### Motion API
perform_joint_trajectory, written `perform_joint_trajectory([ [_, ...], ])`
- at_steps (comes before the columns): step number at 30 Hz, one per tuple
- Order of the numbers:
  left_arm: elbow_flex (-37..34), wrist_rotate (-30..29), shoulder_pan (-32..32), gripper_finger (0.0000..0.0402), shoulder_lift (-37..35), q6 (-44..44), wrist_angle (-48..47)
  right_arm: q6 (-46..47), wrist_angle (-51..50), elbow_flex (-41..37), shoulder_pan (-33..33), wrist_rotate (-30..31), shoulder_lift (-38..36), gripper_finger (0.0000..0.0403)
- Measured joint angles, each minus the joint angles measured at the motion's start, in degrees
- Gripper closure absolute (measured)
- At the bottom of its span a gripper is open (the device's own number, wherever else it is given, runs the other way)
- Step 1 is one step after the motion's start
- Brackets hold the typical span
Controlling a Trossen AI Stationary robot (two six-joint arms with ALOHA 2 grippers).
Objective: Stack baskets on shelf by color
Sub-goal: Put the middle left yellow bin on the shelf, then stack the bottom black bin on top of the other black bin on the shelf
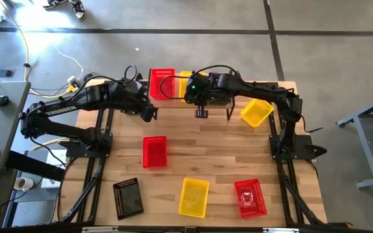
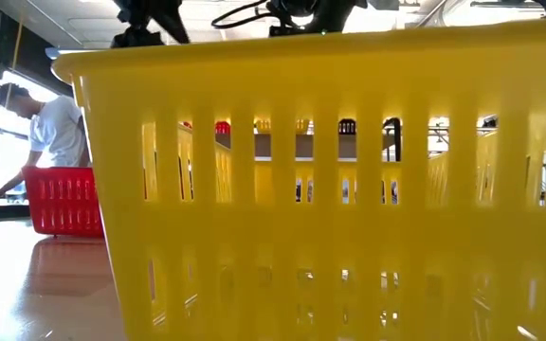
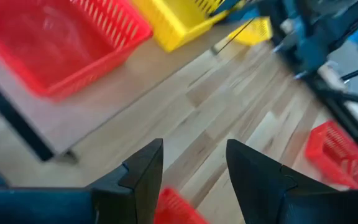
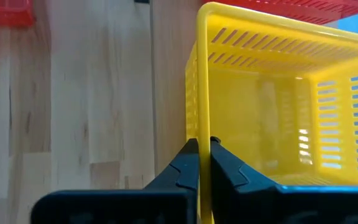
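Observation:
The shelf stands at the table's far edge. A red basket sits on its left part, with a yellow basket beside it. My right gripper is over that yellow basket and is shut on its wall. My left gripper hovers open in front of the shelf's left end, above bare table, touching nothing. Its wrist view shows the shelf top with the red basket and the yellow basket on it. My right gripper pinches the yellow basket's near-side wall at its rim, one finger inside the basket and one outside. The fingers come from above, pointing down, astride the wall. The basket stays upright, open side up; whether its bottom rests on the shelf I cannot tell.
Other baskets lie about the table: a tilted yellow one at the right, a red one in the middle, and black, yellow and red ones along the near edge. A yellow basket fills the low view. A person bends beyond the table.

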Motion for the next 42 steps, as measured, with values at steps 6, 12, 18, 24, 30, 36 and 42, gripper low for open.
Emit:
perform_joint_trajectory([
  [6,0.00,0.00,-0.33,0.0234,0.01,0.02,-5.11,2.02,0.11,0.00,0.00,0.42,0.00,0.0339],
  [12,0.00,-0.03,-0.81,0.0234,0.01,0.90,-6.08,3.70,0.43,0.07,0.49,0.47,-0.02,0.0301],
  [18,0.00,-0.17,-0.79,0.0234,0.01,1.01,-7.54,5.94,0.39,0.09,1.21,4.76,-0.02,0.0288],
  [24,0.00,0.89,-0.83,0.0234,-0.21,1.86,-9.99,7.14,0.41,0.09,1.30,6.03,-0.04,0.0288],
  [30,0.00,2.56,-0.83,0.0234,-1.02,3.47,-9.87,8.75,0.37,0.09,1.57,6.88,-0.36,0.0288],
  [36,0.00,2.58,-0.83,0.0234,-2.07,4.86,-9.89,10.83,0.42,0.15,2.11,7.64,-1.79,0.0288],
  [42,0.00,2.56,-0.83,0.0234,-3.17,5.51,-10.34,14.50,0.43,0.15,2.80,8.04,-3.74,0.0288],
])
